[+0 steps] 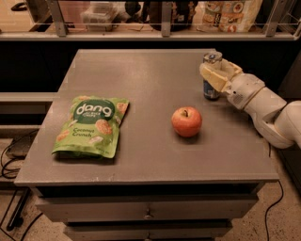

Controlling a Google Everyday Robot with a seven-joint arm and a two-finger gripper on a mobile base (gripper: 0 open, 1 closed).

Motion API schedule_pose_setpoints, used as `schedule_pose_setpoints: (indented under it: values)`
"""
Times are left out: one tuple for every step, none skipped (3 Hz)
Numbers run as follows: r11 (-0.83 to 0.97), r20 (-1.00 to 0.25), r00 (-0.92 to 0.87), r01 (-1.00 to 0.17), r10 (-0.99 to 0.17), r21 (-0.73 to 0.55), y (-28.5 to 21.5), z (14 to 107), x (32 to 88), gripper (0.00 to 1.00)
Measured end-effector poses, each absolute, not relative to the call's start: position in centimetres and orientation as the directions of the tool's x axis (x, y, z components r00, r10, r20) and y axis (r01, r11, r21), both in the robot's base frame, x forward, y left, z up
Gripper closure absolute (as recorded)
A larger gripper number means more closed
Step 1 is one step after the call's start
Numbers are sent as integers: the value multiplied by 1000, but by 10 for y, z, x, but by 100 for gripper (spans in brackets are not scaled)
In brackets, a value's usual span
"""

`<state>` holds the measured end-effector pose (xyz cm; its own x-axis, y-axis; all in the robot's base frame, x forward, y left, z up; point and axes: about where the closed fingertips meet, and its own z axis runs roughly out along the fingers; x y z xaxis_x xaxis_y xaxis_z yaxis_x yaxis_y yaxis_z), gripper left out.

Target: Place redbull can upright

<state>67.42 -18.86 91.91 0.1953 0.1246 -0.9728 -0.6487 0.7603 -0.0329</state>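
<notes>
The redbull can (210, 89) stands upright on the grey table (146, 122) near its right edge, silver top up, blue and silver body partly hidden by the fingers. My gripper (214, 74) reaches in from the right on a white arm and its cream fingers (211, 77) are closed around the can's upper half. The can's base looks to rest on the table top.
A red apple (186, 121) sits in front of and to the left of the can. A green Dang chips bag (91, 124) lies flat at the table's left. A shelf with bags and containers (225, 14) runs behind the table.
</notes>
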Motion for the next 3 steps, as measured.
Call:
schedule_pose_setpoints:
  values:
    - [775, -966, 231, -629, 114, -59, -191, 908, 670, 55]
    - [781, -964, 244, -621, 107, -70, -192, 906, 668, 24]
    - [799, -965, 250, -595, 81, -87, -200, 912, 662, 2]
